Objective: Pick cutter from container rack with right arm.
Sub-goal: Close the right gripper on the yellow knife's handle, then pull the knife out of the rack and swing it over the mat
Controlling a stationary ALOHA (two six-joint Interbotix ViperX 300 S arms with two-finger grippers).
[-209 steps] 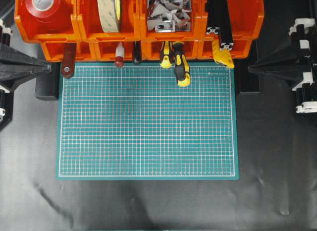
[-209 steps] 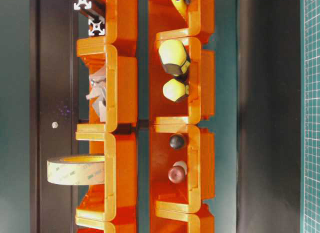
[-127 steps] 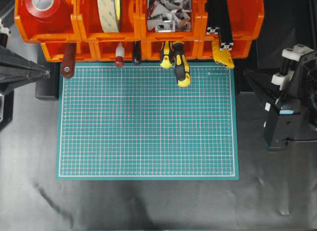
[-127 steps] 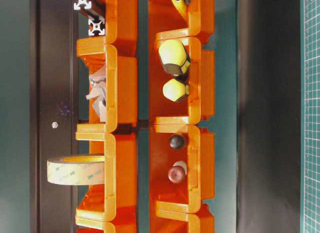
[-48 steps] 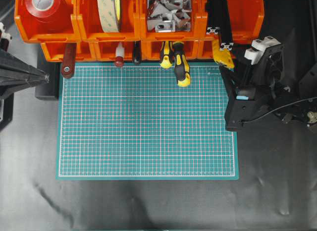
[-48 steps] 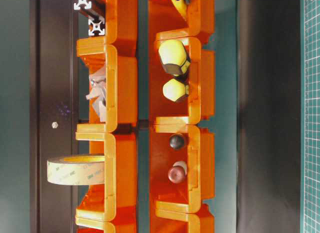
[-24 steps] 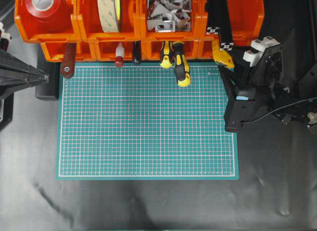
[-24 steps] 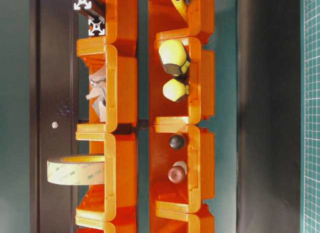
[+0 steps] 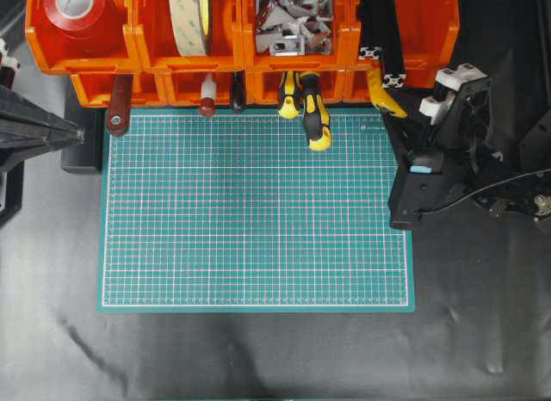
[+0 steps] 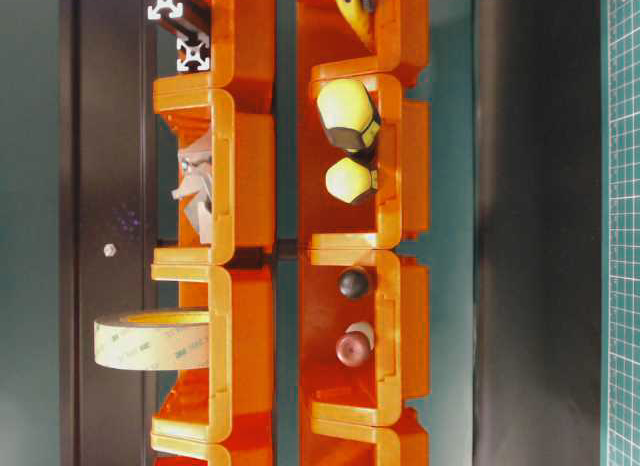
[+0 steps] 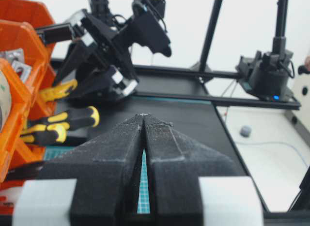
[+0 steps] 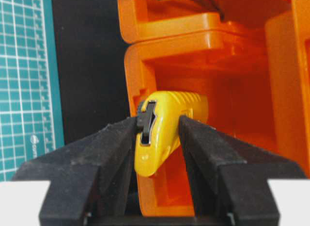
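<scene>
Right gripper (image 12: 156,126): 2 fingers (image 12: 111,143) pressed on either side of cutter (image 12: 162,129), pinching its near end. Beyond fingers, cutter's far end sits inside rack's (image 12: 218,56) lower orange bin. Left gripper (image 11: 144,120) pressed together, holding nothing.

Left claw (image 11: 144,120) pressed closed; right claw (image 12: 156,123) fingers clamp the cutter (image 12: 162,131).

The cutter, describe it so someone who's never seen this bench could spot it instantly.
Find the orange container rack behind the green mat. At its lower tier's right end, the cutter pokes out between the right gripper fingers. It is slim and flat with a black slider, unlike the fatter yellow-and-black screwdrivers.
</scene>
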